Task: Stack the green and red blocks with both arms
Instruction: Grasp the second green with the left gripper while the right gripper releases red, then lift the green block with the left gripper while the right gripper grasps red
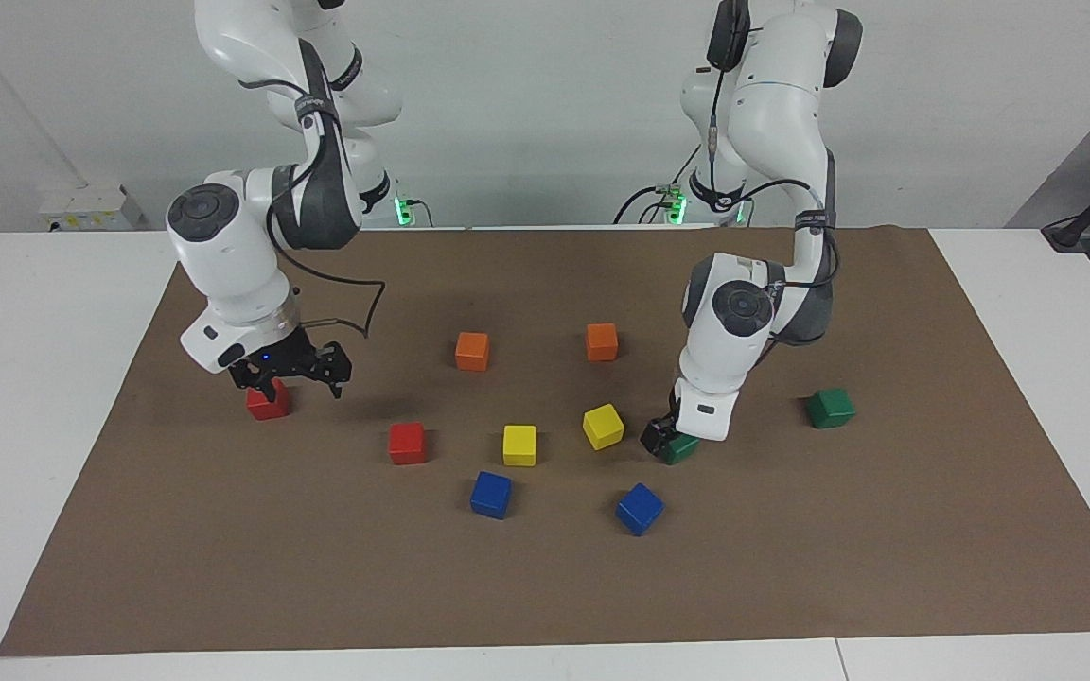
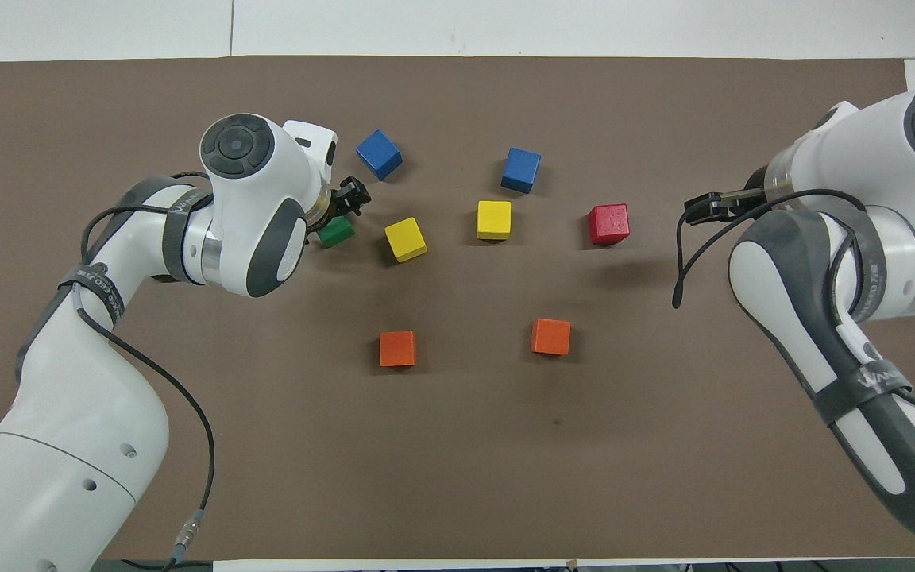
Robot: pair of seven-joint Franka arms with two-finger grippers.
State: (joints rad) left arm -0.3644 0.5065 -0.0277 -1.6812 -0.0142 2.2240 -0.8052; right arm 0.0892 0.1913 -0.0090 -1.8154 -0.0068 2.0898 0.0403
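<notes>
The right gripper (image 1: 290, 376) is held high to one side of a red block (image 1: 268, 402), with its jaws wide open and nothing in them. A second red block (image 1: 407, 443) is found nearer the middle. The left gripper (image 1: 663, 437) is set low at a green block (image 1: 682, 448), jaws open; a touch cannot be told. The block should be caught square, lifted straight up and carried to the second green block (image 1: 830, 408). White letters are seen on an arm band (image 2: 862, 380), but cannot be read.

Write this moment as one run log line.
left gripper: open, low beside green block | right gripper: open, high to one side of red block | stack: not started
</notes>
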